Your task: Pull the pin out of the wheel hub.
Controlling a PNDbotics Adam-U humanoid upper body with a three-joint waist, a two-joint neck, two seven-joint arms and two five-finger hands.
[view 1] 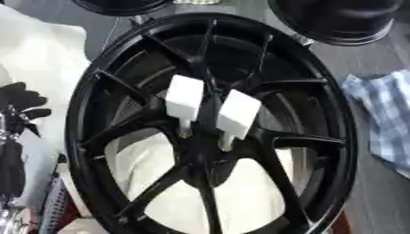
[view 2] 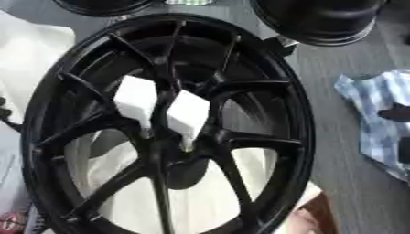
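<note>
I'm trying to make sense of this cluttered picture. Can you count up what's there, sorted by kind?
Large black spoked wheel: 1
White pins standing in its hub: 2
Other black wheels, partly seen at the top edge: 2
Blue-and-white checked cloth: 1
White cloth under the wheel: 1
Robot left hand, at the left edge: 1
Total: 8

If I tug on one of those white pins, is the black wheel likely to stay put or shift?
The black wheel looks large, probably heavy metal, so it likely resists a light tug. It seems tilted on white cloth, so a sideways pull might rock or slide it. The two white pins stand in the hub; pulling along their axis seems safest. The left hand shows at the left edge.
</note>
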